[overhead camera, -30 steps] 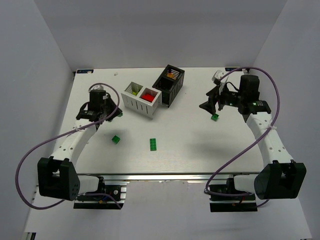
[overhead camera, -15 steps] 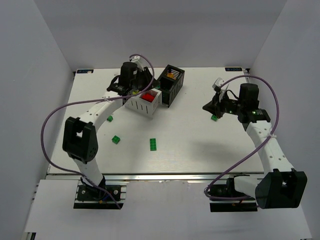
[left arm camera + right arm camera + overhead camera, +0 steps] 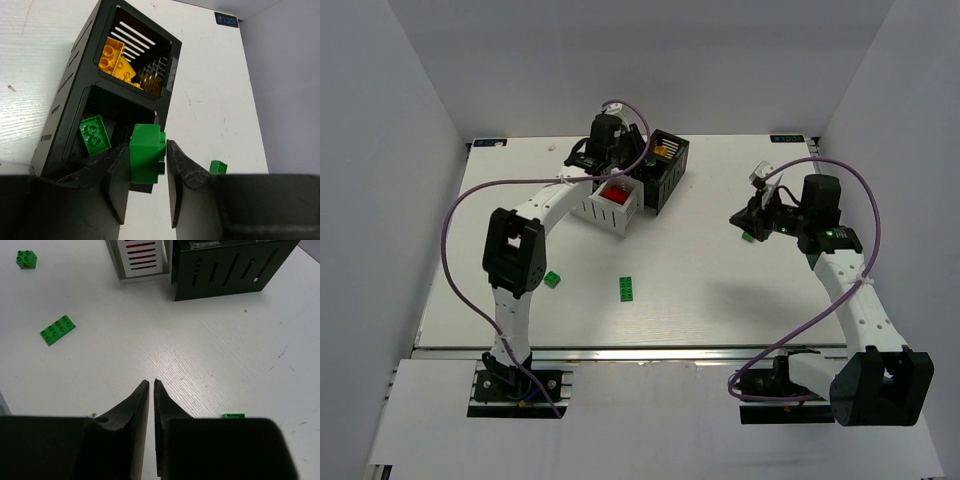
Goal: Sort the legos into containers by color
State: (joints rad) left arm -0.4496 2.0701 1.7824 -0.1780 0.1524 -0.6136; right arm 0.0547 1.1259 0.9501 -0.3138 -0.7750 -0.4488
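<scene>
My left gripper (image 3: pixel 148 145) is shut on a dark green lego (image 3: pixel 146 156) above the near compartment of the black container (image 3: pixel 89 65). That compartment has one green lego (image 3: pixel 95 134) in it; the far one holds orange-yellow legos (image 3: pixel 113 52). From above, the left gripper (image 3: pixel 632 166) hangs between the white container (image 3: pixel 590 208) with red legos (image 3: pixel 615 196) and the black container (image 3: pixel 665 182). My right gripper (image 3: pixel 151 382) is shut and empty well above the table. A small green lego (image 3: pixel 233 415) lies to its right.
Two more green legos lie on the table: a flat long one (image 3: pixel 628 288) and a small one (image 3: pixel 552 280), also in the right wrist view as the flat one (image 3: pixel 58 330) and the small one (image 3: pixel 26 259). Grey walls enclose the table on three sides.
My left arm has swung from the table's left side to the containers, carrying the green lego. My right gripper has shut well above the small green lego without taking it and drawn slightly back.
</scene>
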